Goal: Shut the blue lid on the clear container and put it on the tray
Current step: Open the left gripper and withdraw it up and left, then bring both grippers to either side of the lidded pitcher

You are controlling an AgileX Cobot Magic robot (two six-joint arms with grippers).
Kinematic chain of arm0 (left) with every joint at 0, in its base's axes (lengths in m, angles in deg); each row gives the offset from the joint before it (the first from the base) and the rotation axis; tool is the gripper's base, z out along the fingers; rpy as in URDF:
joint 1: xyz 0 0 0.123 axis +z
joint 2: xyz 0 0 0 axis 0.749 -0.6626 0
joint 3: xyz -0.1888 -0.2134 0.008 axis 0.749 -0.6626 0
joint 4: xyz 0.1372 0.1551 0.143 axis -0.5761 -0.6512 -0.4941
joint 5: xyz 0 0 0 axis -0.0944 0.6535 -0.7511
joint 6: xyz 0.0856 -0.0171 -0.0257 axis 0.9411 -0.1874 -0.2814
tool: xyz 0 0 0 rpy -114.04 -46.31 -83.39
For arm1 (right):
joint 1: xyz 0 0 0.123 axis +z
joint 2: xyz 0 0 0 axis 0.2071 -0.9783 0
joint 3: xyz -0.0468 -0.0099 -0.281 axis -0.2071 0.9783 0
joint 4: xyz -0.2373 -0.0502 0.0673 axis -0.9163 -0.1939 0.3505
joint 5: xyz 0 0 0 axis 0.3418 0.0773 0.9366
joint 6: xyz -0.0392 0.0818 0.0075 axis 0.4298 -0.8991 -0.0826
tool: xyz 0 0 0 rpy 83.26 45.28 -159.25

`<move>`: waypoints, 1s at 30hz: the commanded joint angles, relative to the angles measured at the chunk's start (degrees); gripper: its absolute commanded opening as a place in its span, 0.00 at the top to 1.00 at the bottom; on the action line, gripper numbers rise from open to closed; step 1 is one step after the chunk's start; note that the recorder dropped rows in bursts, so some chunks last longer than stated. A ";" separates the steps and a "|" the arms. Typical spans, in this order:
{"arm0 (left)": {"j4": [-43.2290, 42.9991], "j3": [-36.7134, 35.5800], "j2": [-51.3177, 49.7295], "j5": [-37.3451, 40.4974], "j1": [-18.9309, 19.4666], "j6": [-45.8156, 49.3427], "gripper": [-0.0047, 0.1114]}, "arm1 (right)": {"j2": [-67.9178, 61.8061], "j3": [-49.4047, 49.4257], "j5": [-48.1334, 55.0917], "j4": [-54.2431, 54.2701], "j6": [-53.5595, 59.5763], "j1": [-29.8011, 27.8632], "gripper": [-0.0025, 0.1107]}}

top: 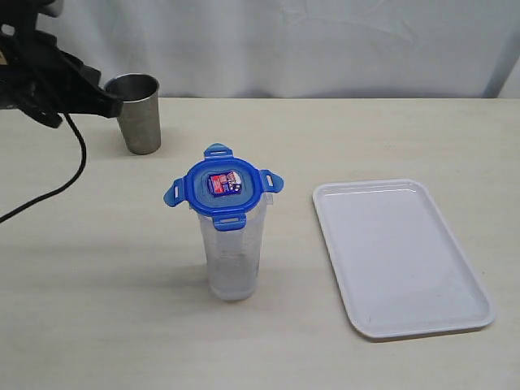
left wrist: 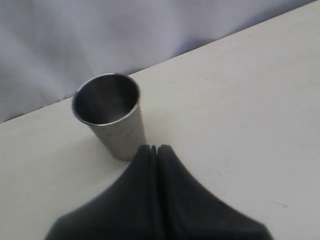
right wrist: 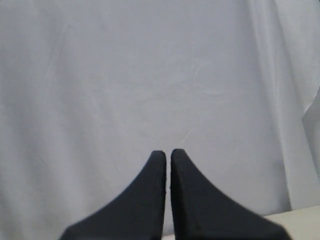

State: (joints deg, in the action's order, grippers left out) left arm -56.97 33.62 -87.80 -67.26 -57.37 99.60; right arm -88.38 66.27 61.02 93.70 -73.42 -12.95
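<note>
The clear container (top: pixel 234 258) stands upright near the middle of the bench (top: pixel 97 317), a little toward its left, with the blue lid (top: pixel 203 188) sitting on its rim. The lid's four flaps (top: pixel 172 194) stick outward rather than lying down against the container's walls, and a small sticker (top: pixel 226 182) faces up. The tray (top: pixel 406 268) lies flat toward the bench's right edge, near the container but apart from it. A steel cup (top: pixel 140 122) stands upright near the far edge, toward the left corner. The left gripper (left wrist: pixel 154 148) is clenched, its tips pressed together with nothing between them, just beside the cup; whether they touch it is unclear. A black cable (top: pixel 80 150) trails from that arm over the bench. The right gripper (right wrist: pixel 168 154) is likewise clenched on nothing, pointing at the white cloth (right wrist: pixel 150 75) behind the bench.
</note>
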 commanded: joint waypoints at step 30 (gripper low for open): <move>-102.73 -2.74 -3.04 -56.85 18.15 -87.04 0.96 | -47.64 -32.40 -15.97 -85.34 -73.07 -0.20 0.94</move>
State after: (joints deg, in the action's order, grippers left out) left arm -157.62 31.27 -90.82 -123.71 -39.18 10.99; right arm -129.90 38.76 50.96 24.95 -134.76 -12.95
